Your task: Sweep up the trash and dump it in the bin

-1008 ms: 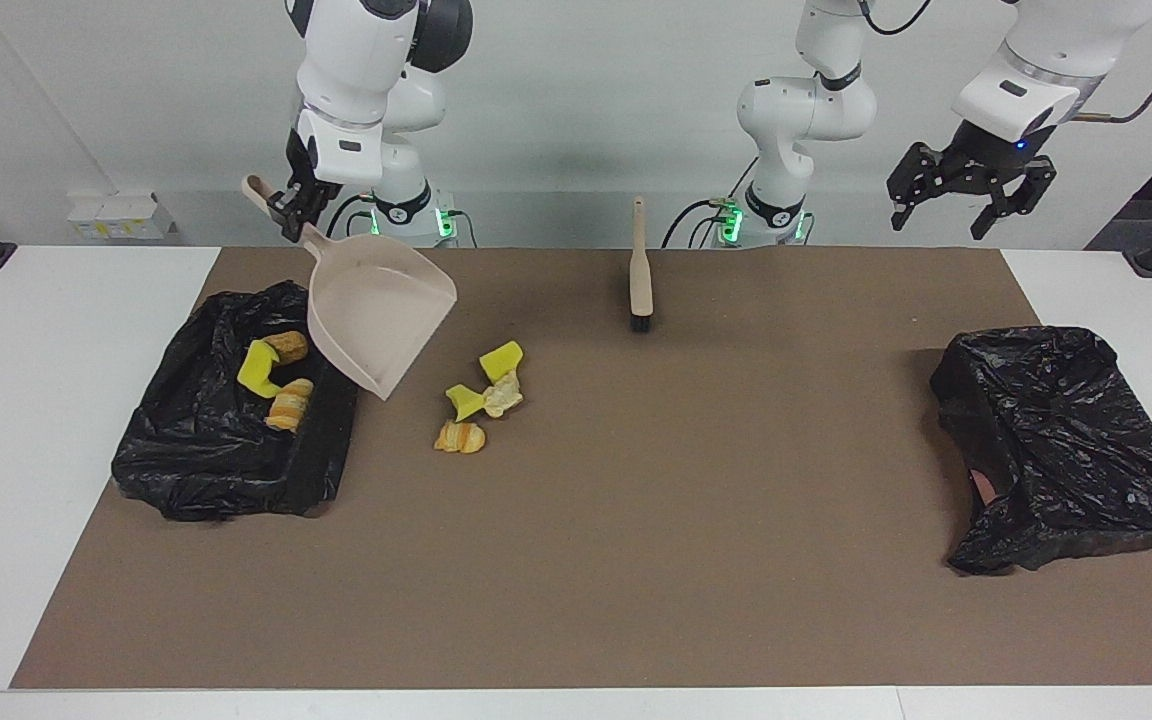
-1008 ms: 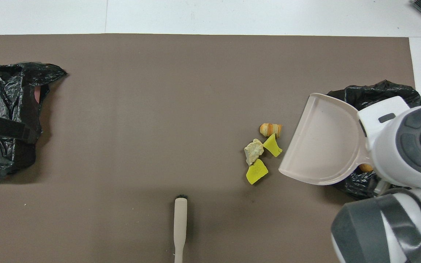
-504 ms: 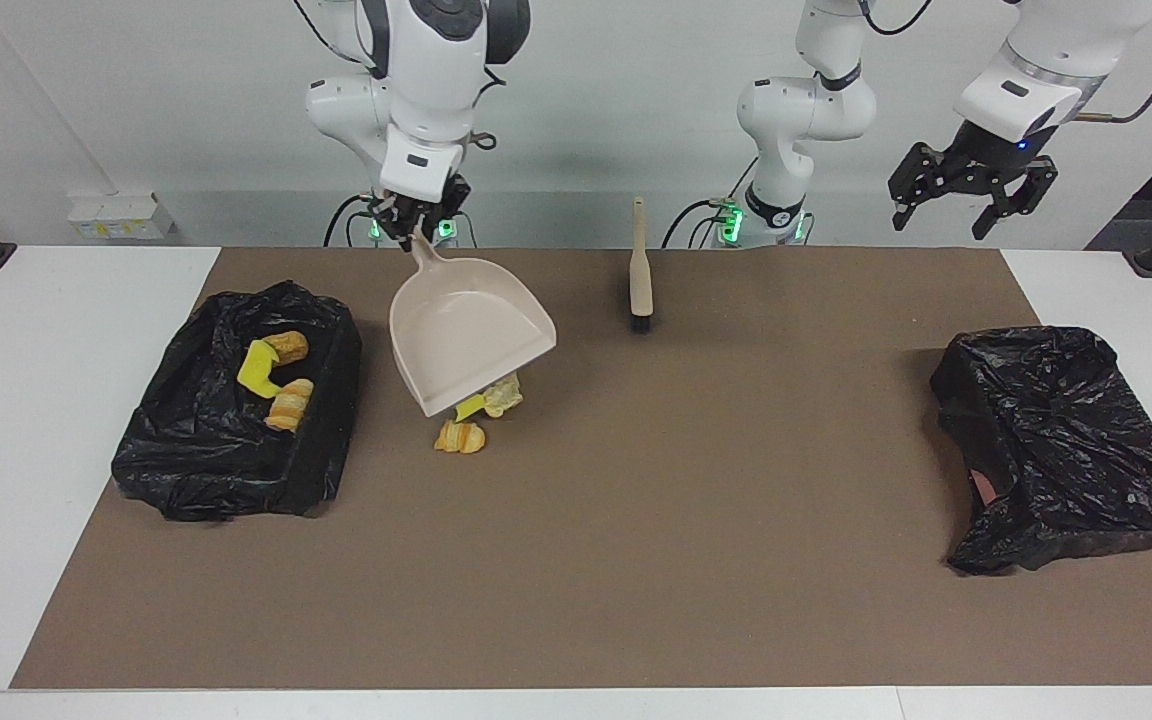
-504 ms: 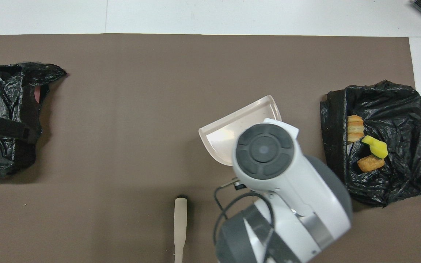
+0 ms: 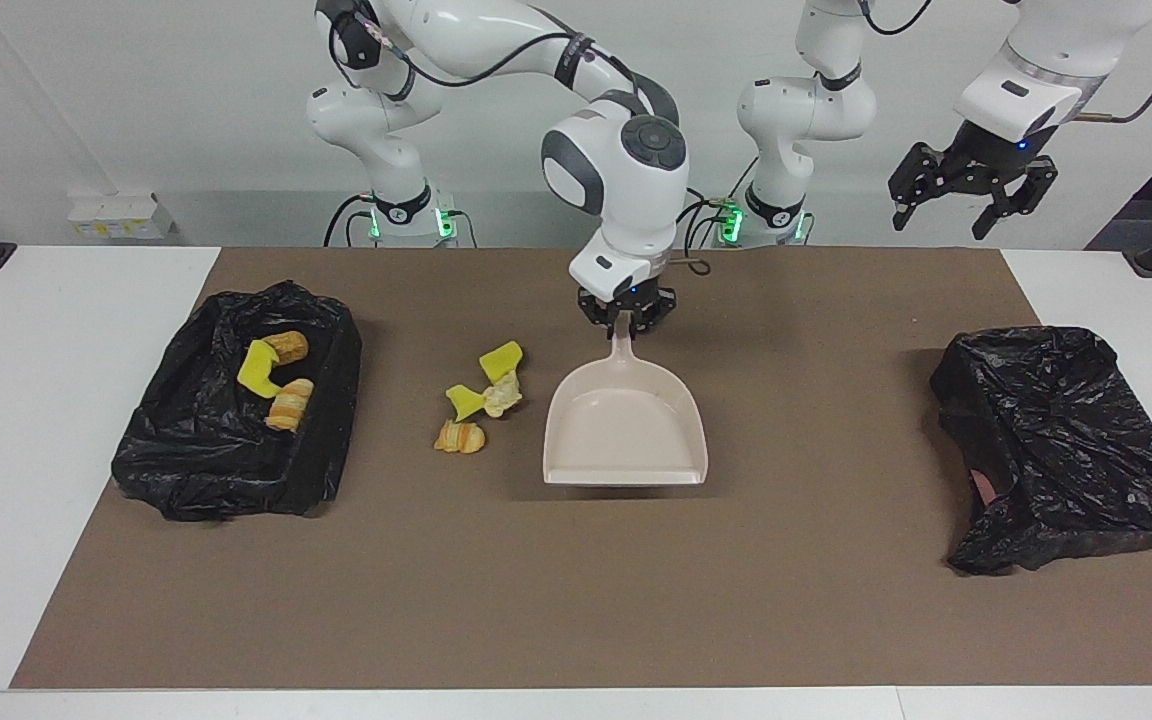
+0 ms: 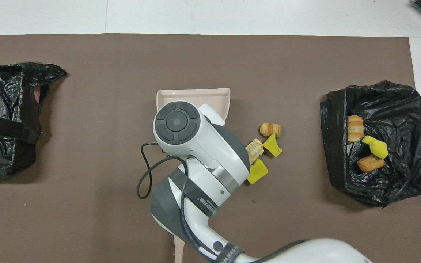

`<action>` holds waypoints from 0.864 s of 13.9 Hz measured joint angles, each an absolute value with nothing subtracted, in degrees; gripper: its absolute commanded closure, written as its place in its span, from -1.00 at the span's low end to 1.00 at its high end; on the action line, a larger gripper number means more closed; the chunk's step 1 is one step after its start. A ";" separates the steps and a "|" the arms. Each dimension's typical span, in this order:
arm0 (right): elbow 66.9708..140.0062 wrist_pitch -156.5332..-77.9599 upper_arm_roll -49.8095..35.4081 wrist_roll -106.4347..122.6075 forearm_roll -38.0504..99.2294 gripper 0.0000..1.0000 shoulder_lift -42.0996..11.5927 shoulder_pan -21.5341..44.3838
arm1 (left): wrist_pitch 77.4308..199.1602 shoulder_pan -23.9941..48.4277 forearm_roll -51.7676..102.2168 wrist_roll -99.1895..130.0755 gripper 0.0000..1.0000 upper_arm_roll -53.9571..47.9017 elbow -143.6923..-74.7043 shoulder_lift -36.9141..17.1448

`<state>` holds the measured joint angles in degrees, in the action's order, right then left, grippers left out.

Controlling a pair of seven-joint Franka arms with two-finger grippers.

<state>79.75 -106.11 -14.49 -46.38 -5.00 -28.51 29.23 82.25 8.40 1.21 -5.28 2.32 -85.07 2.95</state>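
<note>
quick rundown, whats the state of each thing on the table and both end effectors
dustpan: empty, mouth facing away from the robots, held by its handle
right end effector: shut on the dustpan's handle
left end effector: open, empty, waiting raised at its own end of the table
loose trash: four scraps on the mat beside the dustpan
bin with trash: open, three scraps inside
second bin: bag crumpled, contents hidden
brush: mostly hidden under the right arm
</note>
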 measured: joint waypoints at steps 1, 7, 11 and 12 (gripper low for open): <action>77.60 -107.60 -14.45 -46.82 -5.00 1.00 -31.22 29.68 | 82.17 8.40 1.21 -5.28 -1.00 2.32 -85.07 2.95; 74.01 -113.33 -14.35 -46.83 -5.57 0.21 -38.13 30.92 | 81.36 8.40 1.21 -5.26 -1.00 2.32 -85.08 2.95; 73.50 -113.57 -14.18 -45.91 -6.10 -1.00 -38.19 30.71 | 83.55 7.86 1.21 -5.26 -1.00 2.35 -85.47 2.93; 73.33 -113.57 -14.18 -44.39 -6.37 -1.00 -38.09 30.69 | 83.88 7.81 1.21 -5.26 -1.00 2.37 -85.64 2.91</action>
<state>73.33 -113.57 -14.18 -44.39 -6.37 -38.09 30.69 83.88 7.81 1.21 -5.26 2.37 -85.64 2.91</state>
